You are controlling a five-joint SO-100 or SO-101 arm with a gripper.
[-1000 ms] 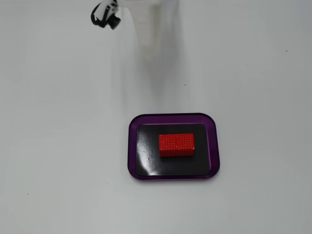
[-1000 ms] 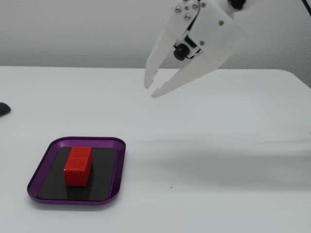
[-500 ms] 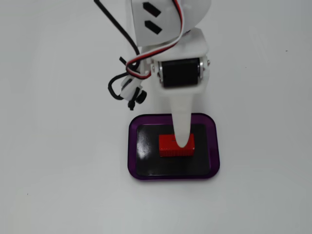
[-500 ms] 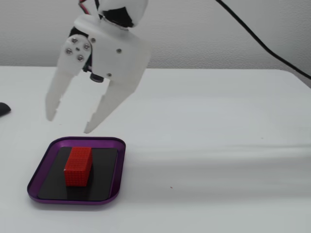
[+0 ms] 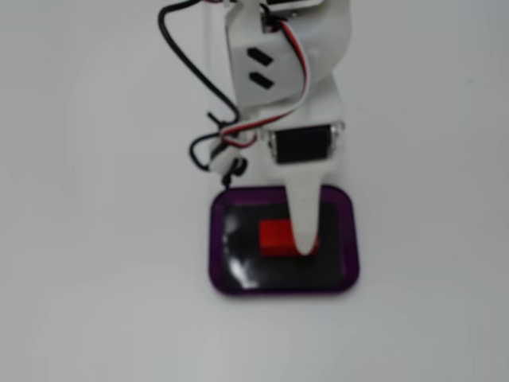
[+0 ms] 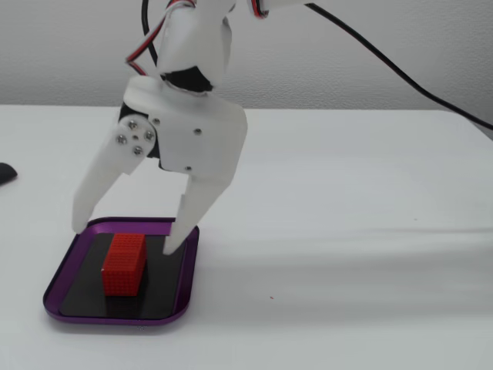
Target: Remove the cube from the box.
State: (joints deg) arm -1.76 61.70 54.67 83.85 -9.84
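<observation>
Gripper (image 6: 127, 239): fingers spread, straddling cube (image 6: 125, 264) | cube: on black floor of box (image 6: 182, 289), lower-left of frame | table (image 6: 347, 231): white

A plain white table (image 6: 347, 231) fills both fixed views, smooth and matte, under soft, even light that throws only faint shadows. In one fixed view a pale grey-white wall (image 6: 347, 54) with a fine texture rises behind the table's far edge, which runs straight across. A small dark object (image 6: 5, 173), cut off and unclear, lies at the left edge.
</observation>
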